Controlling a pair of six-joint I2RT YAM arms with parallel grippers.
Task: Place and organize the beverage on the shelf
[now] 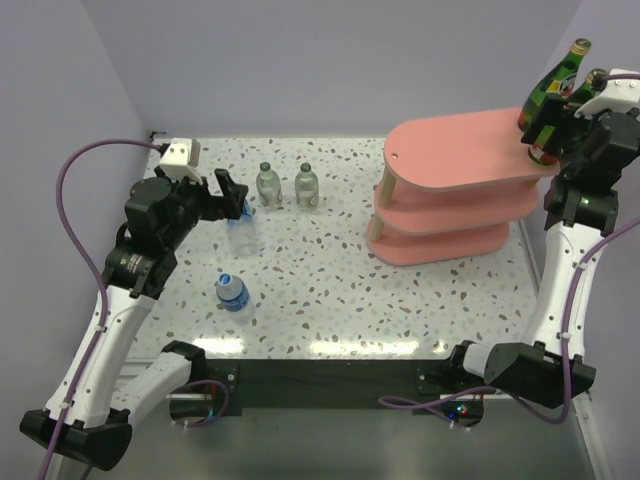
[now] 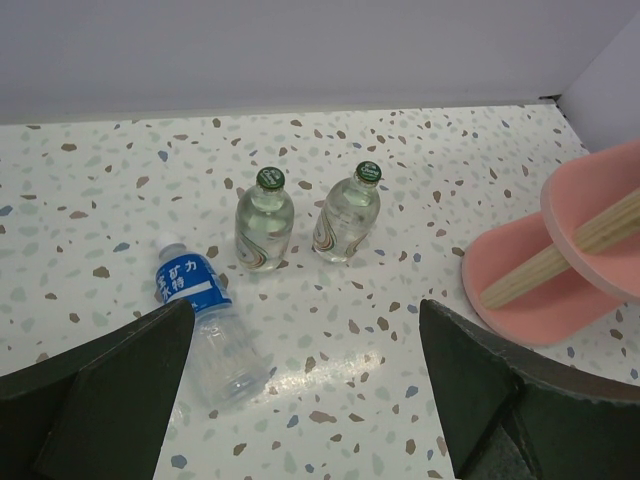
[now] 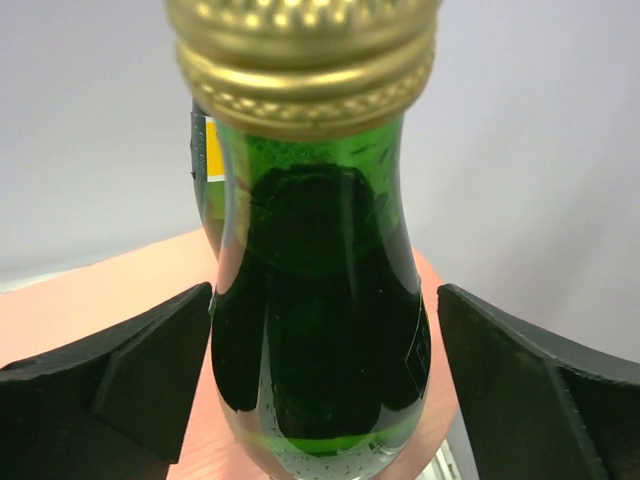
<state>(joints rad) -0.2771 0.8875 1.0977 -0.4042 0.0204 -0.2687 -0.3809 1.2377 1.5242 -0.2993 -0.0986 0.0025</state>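
**Spotter:** Right side, what have you got?

**Me:** My right gripper (image 3: 325,295) is at the right end of the pink shelf (image 1: 440,150), top tier. The jaws are apart, one either side of a dark green bottle (image 3: 320,380) standing on the board. The other dark green bottle (image 3: 204,170) is just behind it.

**Spotter:** And left?

**Me:** My left gripper (image 1: 235,200) hangs over the table (image 1: 330,270), jaws spread wide above a lying blue-label bottle (image 2: 205,320). An upright blue-label bottle (image 1: 231,291) is nearer me. The left green-capped bottle (image 2: 264,225) and the right green-capped bottle (image 2: 347,215) stand side by side beyond.
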